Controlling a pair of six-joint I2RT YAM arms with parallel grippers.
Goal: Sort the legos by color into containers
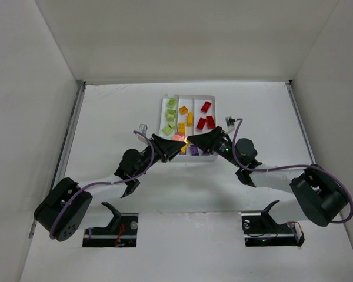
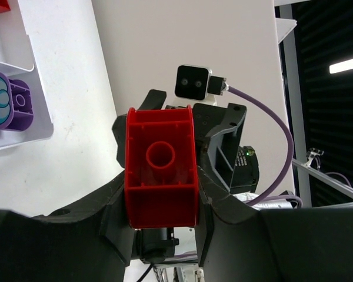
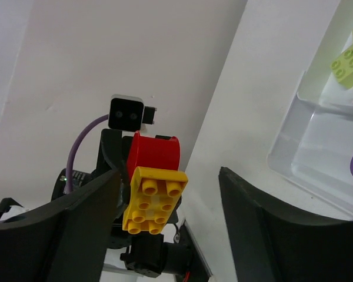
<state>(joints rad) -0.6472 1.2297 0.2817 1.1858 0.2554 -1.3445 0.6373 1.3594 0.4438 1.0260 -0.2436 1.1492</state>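
A red brick [image 2: 160, 176] is clamped between the fingers of the left gripper [image 2: 162, 182], its hollow underside turned towards the left wrist camera. A yellow brick [image 3: 154, 200] is seen pressed against the red one's far face, studs outward, in the right wrist view. The pair is held up at the near edge of the white tray [image 1: 188, 97], between the two arms. The right gripper [image 3: 169, 182] is spread wide around the yellow brick without clamping it; whether one finger [image 3: 65, 217] is touched by it cannot be told. In the tray, green bricks [image 1: 170, 114], orange bricks [image 1: 185, 117] and red bricks [image 1: 206, 117] are laid in the three long sections, and purple bricks [image 1: 194, 150] in the crosswise one.
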